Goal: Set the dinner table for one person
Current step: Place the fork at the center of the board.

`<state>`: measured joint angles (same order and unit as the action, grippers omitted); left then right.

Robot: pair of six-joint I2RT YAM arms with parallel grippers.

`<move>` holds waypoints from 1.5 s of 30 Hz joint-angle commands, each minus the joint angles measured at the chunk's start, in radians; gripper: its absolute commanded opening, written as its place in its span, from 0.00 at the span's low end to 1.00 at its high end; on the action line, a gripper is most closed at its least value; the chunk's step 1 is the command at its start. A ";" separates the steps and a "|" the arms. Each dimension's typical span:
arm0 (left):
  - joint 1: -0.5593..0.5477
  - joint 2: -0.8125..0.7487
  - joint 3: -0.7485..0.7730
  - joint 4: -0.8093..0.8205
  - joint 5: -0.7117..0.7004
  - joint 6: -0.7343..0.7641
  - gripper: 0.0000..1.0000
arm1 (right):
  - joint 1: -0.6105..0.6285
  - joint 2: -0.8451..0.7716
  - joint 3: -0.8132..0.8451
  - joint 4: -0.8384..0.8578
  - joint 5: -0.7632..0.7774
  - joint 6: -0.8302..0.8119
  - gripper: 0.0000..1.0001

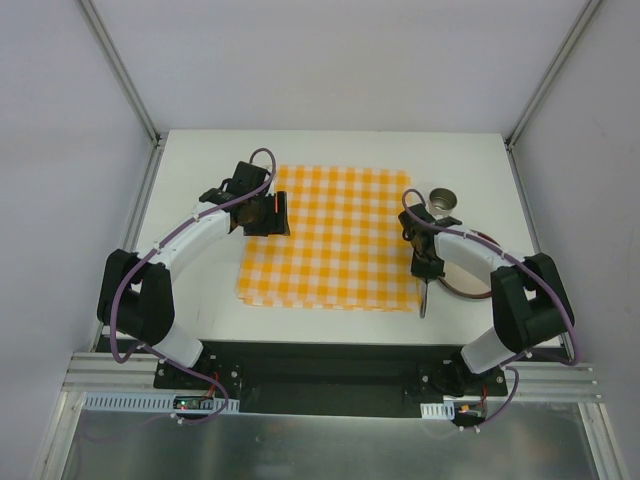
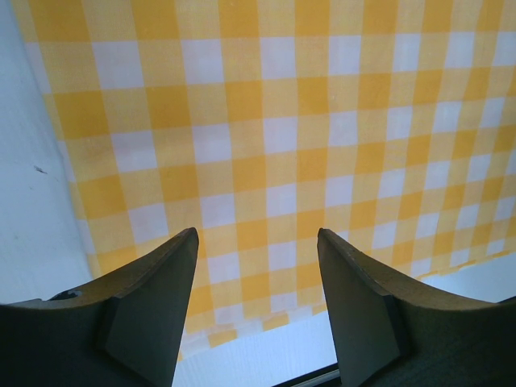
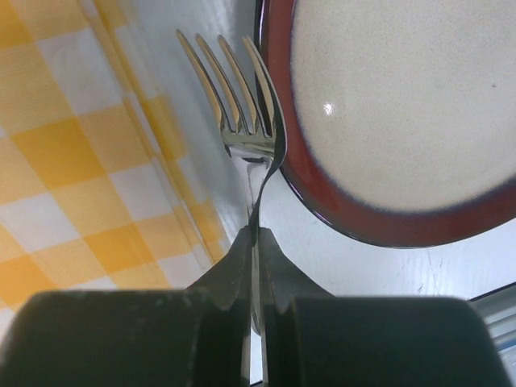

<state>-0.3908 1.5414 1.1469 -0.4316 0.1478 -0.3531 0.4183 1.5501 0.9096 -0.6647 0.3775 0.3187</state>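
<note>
Spanning beneath both arms: large white matte rectangular counter [image 1: 330, 150], topped by orange-and-white checked cloth [image 1: 335, 235] as placemat. Pinches silver metal fork [image 3: 251, 147] in right tool [image 3: 256, 246] beside red-rimmed cream plate [image 3: 347, 210], likely for placing. Holds left tool [image 2: 256, 242] wide, empty, over cloth.

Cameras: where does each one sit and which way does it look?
Top external: above and behind, looking down at the large white tabletop; both arms show.
Left wrist: on the left arm, looking down at the orange-and-white checked cloth; the open left pincer shows.
Right wrist: on the right arm, looking along the silver metal fork beside the red-rimmed cream plate; the right pincer grips it.
Shared: all see the cloth.
</note>
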 commanded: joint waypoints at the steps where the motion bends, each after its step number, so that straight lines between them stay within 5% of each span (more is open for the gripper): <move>1: 0.009 -0.032 0.004 -0.015 -0.011 -0.004 0.61 | -0.027 -0.012 -0.005 -0.050 0.061 0.028 0.01; 20: 0.009 -0.030 -0.006 -0.015 -0.019 -0.001 0.61 | -0.038 0.100 0.066 -0.105 0.106 0.010 0.01; 23: 0.009 -0.032 -0.007 -0.016 -0.021 -0.001 0.61 | -0.036 0.102 0.069 -0.105 0.097 0.010 0.25; 28: 0.009 -0.032 -0.007 -0.015 -0.022 -0.003 0.61 | -0.021 0.036 0.087 -0.137 0.136 0.010 0.43; 36: 0.009 -0.030 -0.007 -0.015 -0.010 -0.006 0.61 | -0.018 -0.103 0.193 -0.231 0.245 -0.026 0.45; 45: 0.009 -0.055 -0.021 -0.016 -0.028 0.002 0.62 | -0.191 -0.045 0.236 -0.188 0.198 -0.102 0.45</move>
<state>-0.3908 1.5368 1.1374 -0.4316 0.1474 -0.3527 0.2962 1.4803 1.1278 -0.8452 0.5900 0.2680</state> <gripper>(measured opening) 0.613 0.449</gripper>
